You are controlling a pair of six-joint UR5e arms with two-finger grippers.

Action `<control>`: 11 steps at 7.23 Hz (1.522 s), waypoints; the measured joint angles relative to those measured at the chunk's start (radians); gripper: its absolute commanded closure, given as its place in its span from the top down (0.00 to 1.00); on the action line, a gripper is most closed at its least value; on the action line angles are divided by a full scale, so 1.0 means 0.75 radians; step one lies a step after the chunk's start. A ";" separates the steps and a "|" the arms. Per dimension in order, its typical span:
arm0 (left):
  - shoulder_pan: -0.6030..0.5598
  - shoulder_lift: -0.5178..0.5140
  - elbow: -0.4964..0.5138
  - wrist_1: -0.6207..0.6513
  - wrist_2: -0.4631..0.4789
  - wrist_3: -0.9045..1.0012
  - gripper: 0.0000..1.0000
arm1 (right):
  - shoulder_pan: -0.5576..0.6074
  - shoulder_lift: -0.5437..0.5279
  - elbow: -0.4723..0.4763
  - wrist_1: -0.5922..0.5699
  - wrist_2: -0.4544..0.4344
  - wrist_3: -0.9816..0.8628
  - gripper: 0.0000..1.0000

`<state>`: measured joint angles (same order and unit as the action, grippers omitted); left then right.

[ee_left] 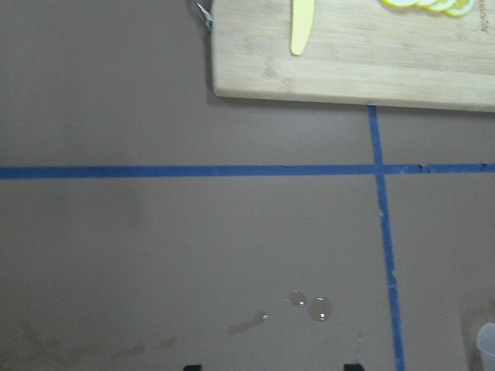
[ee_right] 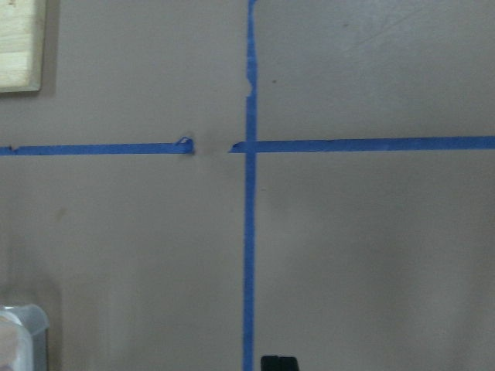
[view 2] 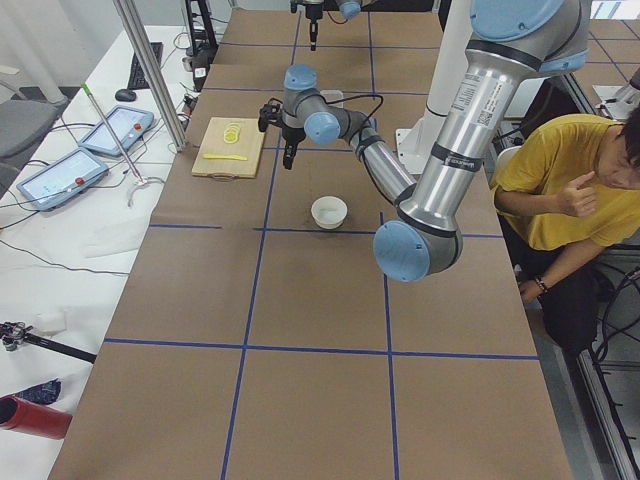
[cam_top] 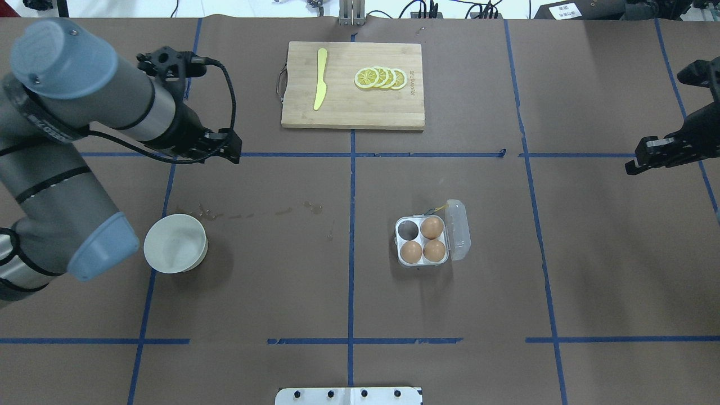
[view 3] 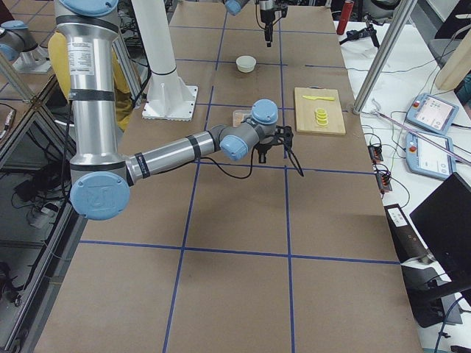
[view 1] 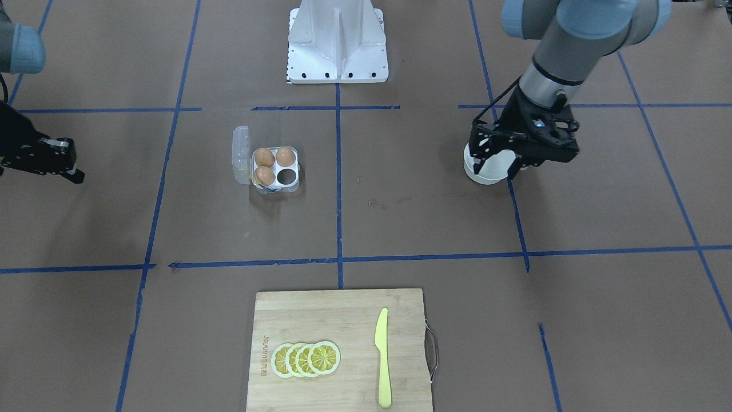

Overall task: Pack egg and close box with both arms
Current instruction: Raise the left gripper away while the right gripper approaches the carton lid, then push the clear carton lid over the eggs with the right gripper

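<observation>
The clear four-cup box [cam_top: 422,264] sits on the table [cam_top: 281,292] a little to the robot's right of centre, with its hinged lid [cam_top: 458,230] flung open on the side nearer the right arm. Three brown eggs [cam_top: 432,227] fill three cups, and the fourth cup [cam_top: 409,229] is bare. No loose egg shows anywhere: the white bowl [cam_top: 174,244] on the left looks empty, with a few wet marks [cam_top: 202,212] on the table near it. Packing therefore appears finished, and closing looks like the step in hand. Both arms hang well away from the box. The left gripper [cam_top: 228,147] hovers between the bowl and the cutting board [cam_top: 349,109], and its wrist view shows its fingers [ee_left: 192,366] spread apart with nothing between them. The right gripper [cam_top: 641,160] is moving over the table to the right of the box; its wrist view shows a single dark tip at centre, so its fingers seem pressed together on nothing. The next move likely calls for the right arm to reach the lid and swing it over.
</observation>
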<state>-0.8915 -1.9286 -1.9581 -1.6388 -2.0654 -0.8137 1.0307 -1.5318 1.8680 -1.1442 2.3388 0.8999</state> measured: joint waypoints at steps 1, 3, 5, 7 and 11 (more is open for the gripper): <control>-0.089 0.076 -0.020 0.007 -0.028 0.154 0.71 | -0.092 0.050 0.011 0.029 -0.072 0.142 0.00; -0.210 0.182 -0.032 0.010 -0.059 0.380 0.71 | -0.254 0.149 0.017 0.040 -0.210 0.311 0.00; -0.236 0.210 -0.034 0.011 -0.064 0.432 0.71 | -0.337 0.218 0.012 0.036 -0.257 0.376 0.00; -0.242 0.211 -0.034 0.011 -0.065 0.439 0.71 | -0.404 0.241 0.011 0.033 -0.282 0.404 0.00; -0.243 0.209 -0.032 0.011 -0.069 0.441 0.71 | -0.493 0.319 0.020 0.034 -0.313 0.552 0.00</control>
<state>-1.0737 -1.7717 -1.9822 -1.6306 -2.1168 -0.4832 0.6609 -1.2927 1.8831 -1.1188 2.1040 1.3136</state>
